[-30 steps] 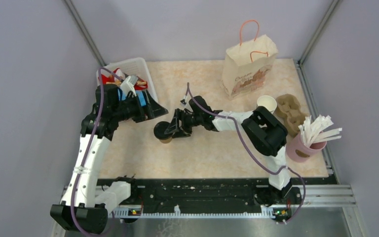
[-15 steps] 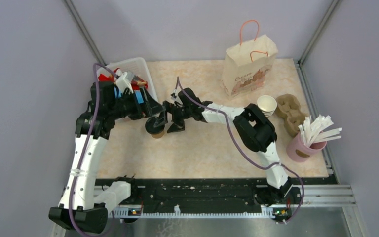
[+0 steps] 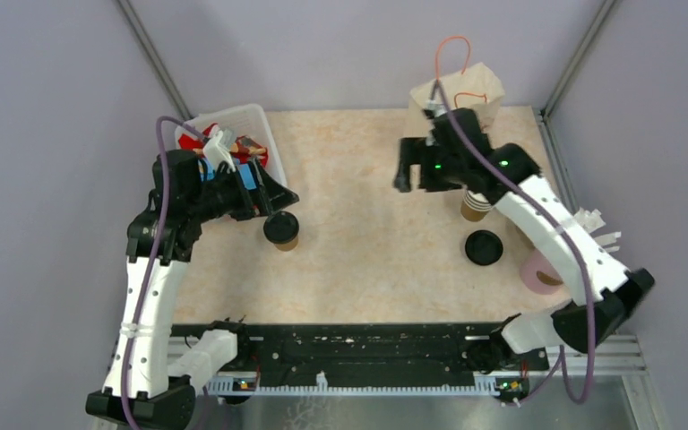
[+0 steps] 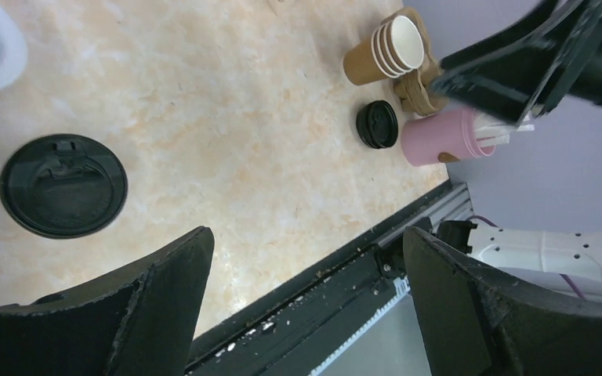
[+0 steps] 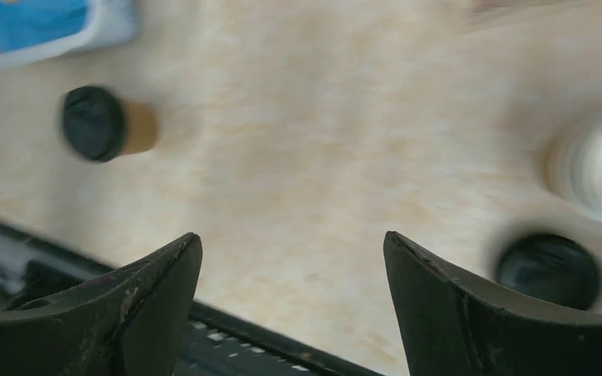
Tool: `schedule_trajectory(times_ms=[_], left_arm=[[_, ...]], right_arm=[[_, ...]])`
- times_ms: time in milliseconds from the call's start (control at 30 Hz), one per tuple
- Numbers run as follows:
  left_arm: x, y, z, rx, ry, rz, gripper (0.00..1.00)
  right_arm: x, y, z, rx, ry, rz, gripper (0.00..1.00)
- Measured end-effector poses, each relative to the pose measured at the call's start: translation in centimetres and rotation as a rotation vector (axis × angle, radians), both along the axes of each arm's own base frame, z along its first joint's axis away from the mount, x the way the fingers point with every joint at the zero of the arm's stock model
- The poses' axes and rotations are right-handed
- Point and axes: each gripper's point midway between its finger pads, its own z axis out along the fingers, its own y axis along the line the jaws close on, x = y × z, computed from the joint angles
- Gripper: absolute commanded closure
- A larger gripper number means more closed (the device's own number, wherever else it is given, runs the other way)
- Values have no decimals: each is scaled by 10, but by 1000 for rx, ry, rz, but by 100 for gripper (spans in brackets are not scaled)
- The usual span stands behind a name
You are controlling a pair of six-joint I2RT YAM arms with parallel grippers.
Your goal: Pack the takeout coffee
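Observation:
A brown paper cup with a black lid stands left of centre; in the left wrist view the lidded cup lies just beyond my fingers. My left gripper hangs open right behind it, holding nothing. An open brown cup stands at the right, half under my right arm, and shows as nested cups. A loose black lid lies in front of it. My right gripper is raised, open and empty, left of the open cup.
A paper bag with orange handles stands at the back right behind my right arm. A white bin of packets sits at the back left. A pink cup of white sticks and a pulp tray stand by the right edge.
My right gripper has let go of the lidded cup and swung away to the back right, having opened wide and now closing. The lidded cup stays standing by my left gripper, which has barely moved.

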Motion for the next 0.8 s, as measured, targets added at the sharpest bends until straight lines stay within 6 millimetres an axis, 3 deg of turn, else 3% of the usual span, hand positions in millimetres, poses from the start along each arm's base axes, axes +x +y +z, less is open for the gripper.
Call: schedule_trajectory(times_ms=[33, 167, 300, 400, 500, 600, 800], left_arm=[[-2, -2, -2, -11, 6, -7, 2], [-4, -9, -15, -56, 55, -35, 2], [7, -15, -30, -71, 120, -57, 2], [19, -19, -40, -69, 151, -69, 2], [26, -22, -46, -68, 171, -75, 2], [31, -23, -50, -70, 186, -80, 2], [34, -27, -54, -71, 200, -93, 2]], right_arm=[[7, -41, 12, -75, -60, -78, 19], [29, -138, 8, -297, -89, -283, 25], [58, -189, -29, -408, 23, -369, 30], [78, -204, -56, -434, 86, -372, 36], [89, -200, -75, -442, 119, -337, 47], [96, -196, -88, -441, 134, -317, 51], [89, -196, -113, -457, 174, -290, 62]])
